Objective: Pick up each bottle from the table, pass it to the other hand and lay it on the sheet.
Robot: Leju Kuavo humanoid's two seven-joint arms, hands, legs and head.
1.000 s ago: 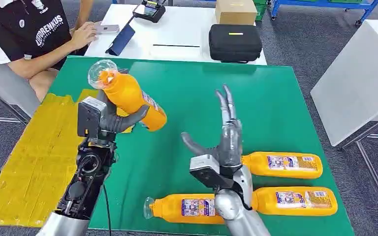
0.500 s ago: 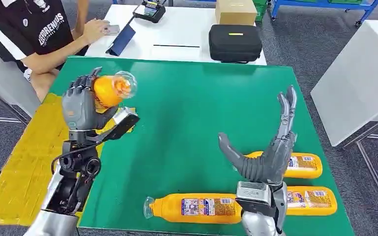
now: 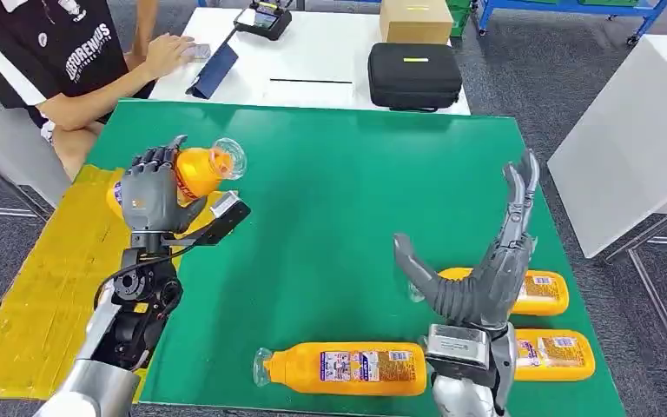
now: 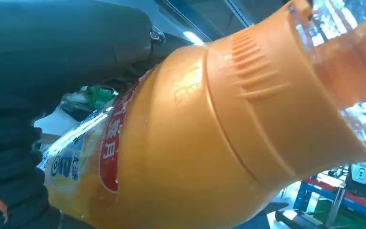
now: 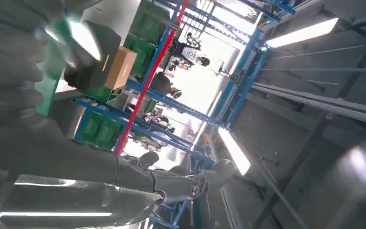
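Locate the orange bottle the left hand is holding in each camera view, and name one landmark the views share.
Head view: held bottle at upper left, gripped by the left hand above the edge of the yellow sheet, clear cap pointing right.
Left wrist view: the bottle takes up most of the picture, cap at upper right.
Right wrist view: not in it.
Shared landmark: blue racking.

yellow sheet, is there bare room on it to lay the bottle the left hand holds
Yes: the yellow sheet is bare beside the left hand holding its bottle. Crowded: the mat's near edge, three lying bottles around the open right hand.
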